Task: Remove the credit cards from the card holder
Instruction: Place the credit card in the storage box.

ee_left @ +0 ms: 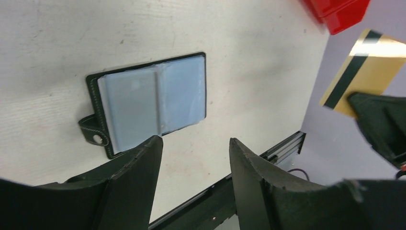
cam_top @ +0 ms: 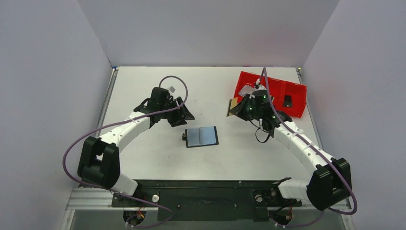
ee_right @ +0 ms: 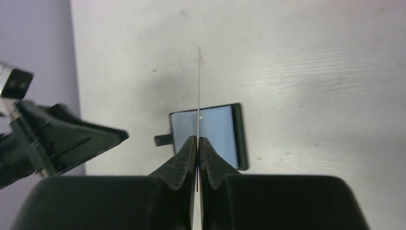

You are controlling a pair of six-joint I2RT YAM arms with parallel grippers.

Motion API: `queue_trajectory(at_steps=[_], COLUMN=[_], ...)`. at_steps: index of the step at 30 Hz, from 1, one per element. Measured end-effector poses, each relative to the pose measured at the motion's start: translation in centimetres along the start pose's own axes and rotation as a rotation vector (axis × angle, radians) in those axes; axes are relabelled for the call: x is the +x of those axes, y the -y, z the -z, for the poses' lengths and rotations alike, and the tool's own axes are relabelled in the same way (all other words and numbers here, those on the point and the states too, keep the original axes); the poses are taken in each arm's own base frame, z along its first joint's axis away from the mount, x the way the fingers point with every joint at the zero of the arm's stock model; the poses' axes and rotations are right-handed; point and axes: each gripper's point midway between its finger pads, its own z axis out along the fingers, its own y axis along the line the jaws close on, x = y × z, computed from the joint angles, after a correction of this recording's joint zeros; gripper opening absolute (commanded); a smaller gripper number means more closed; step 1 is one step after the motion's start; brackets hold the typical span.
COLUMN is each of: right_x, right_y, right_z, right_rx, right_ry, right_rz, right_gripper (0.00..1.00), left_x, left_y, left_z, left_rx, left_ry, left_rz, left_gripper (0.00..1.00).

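Card holder (cam_top: 202, 136), a flat dark wallet with bluish sleeves, lies open at the middle of the white surface (cam_top: 143, 86). My right jaws are clamped on a gold card with a dark stripe (ee_left: 368, 72), near the red plastic tray (cam_top: 297, 91). My left jaws stand apart, empty.

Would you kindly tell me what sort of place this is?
Most likely a robotics lab test cell: plain walls box in a white table, the left arm and right arm are bolted to a rail at its near edge, and a card holder and red tray serve as props.
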Motion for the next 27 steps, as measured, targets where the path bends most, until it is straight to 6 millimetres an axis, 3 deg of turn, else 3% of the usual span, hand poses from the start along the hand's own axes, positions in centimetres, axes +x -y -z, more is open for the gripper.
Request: queue_trajectory(at_steps=[6, 15, 21, 27], right_x=[-4.7, -11.8, -15.3, -18.2], right_y=[5.4, 12.6, 16.0, 18.6], right_z=[1.1, 2.9, 1.9, -0.4], right_rx=[0.272, 0.694, 0.904, 1.042], right_ry=[0.097, 0.199, 0.198, 0.162], right_rz=[0.064, 0.148, 0.211, 0.277], right_gripper=[0.00, 0.00, 0.00, 0.00], left_x=[1.1, 1.7, 1.9, 1.8], left_y=[-1.8, -2.2, -2.4, -2.0], left_z=[1.0, 2.3, 2.6, 3.2], left_rx=[-0.078, -0.097, -0.102, -0.090], left_ry=[-0.028, -0.039, -0.047, -0.034], left_rz=[-0.057, -0.124, -0.143, -0.165], left_gripper=[0.53, 0.54, 0.54, 0.54])
